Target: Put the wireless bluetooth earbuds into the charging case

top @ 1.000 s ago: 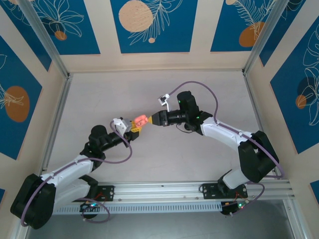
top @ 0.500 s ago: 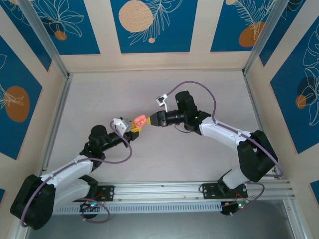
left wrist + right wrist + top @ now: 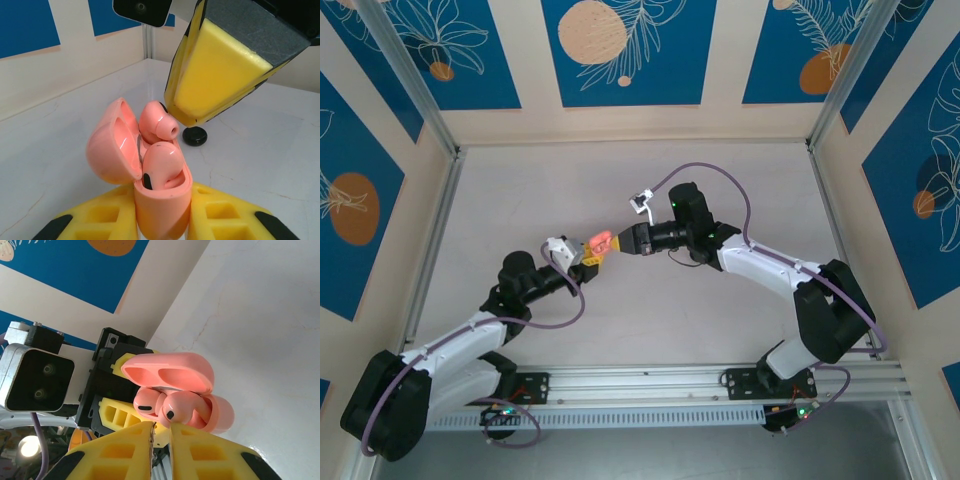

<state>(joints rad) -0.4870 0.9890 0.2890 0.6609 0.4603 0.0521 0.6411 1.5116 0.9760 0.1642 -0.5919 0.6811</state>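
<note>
Case: the pink charging case (image 3: 162,200), lid open, is clamped in the left gripper (image 3: 162,222).
Earbuds: two pink earbuds (image 3: 160,162) are lodged in the case; one is seated, the other sits proud.
Right gripper: the right gripper (image 3: 160,432) is closed on nothing, tips at the proud bud.
Handling: judged light, glossy, slippery; best nudged gently on the head.
Change: the right arm is edged closer than a second ago.
</note>
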